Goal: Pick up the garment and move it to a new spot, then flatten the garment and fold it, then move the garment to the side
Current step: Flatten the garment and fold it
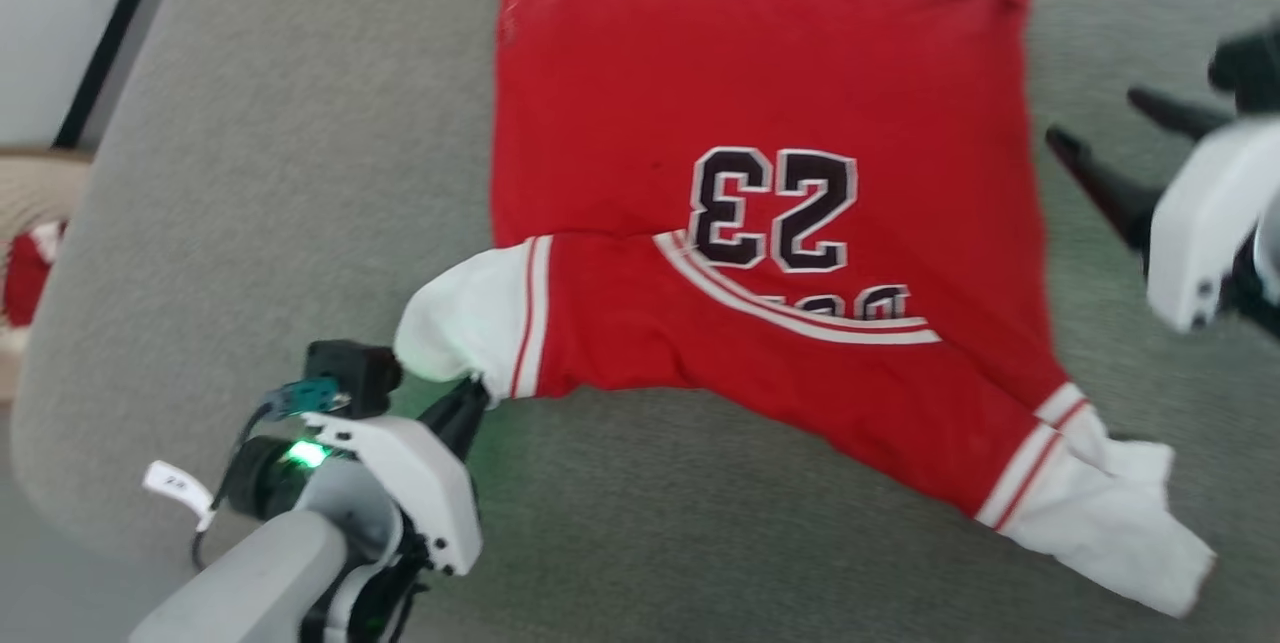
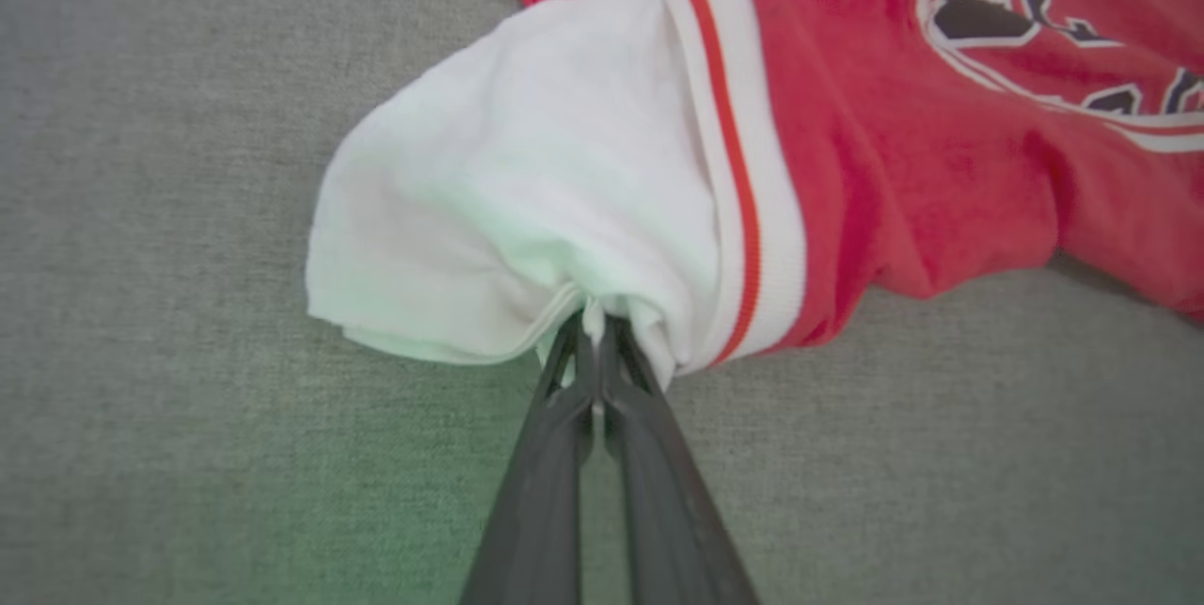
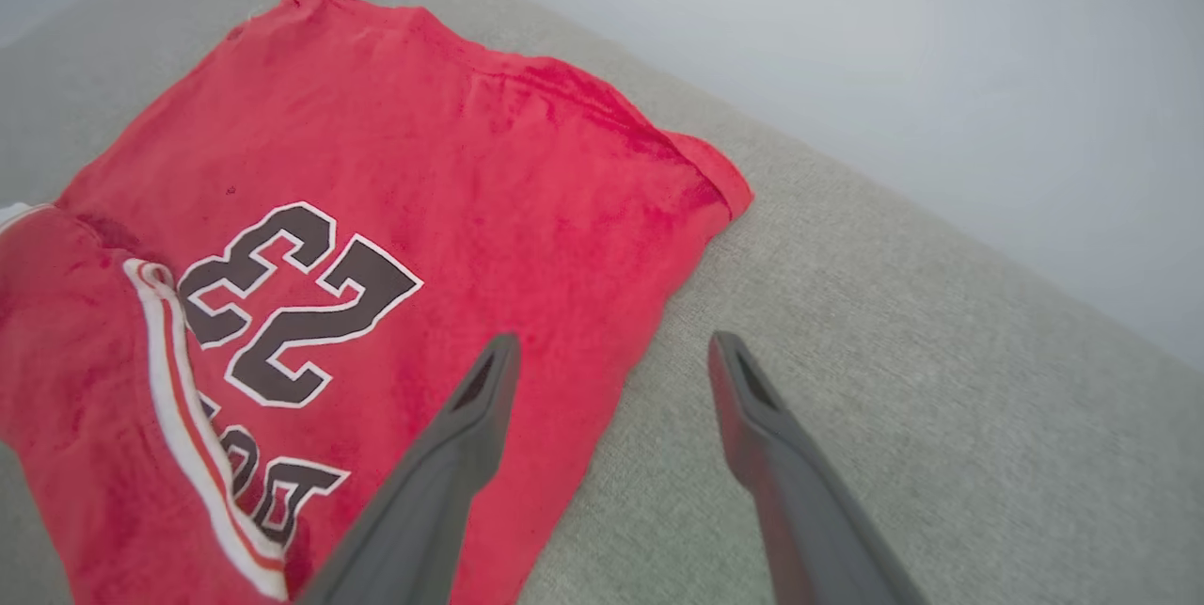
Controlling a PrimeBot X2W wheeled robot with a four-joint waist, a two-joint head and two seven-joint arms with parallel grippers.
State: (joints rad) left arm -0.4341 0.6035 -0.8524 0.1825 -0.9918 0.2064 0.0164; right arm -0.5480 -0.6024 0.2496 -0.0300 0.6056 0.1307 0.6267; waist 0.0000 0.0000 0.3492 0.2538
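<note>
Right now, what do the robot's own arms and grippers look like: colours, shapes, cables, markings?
Each gripper: two long, dark grey tapering fingers, slotted near the tips, on a glossy white shell. The left gripper adds a black camera block, teal connector, green light, and a dark cable with a white tag; its forearm is pale grey. The right gripper looks blurred.

Lighting's soft and even, pretty bright, barely any shadows. A green light on the left wrist tints the grey cushion and the garment's white sleeve. In the head view the right hand is smeared with blur.
</note>
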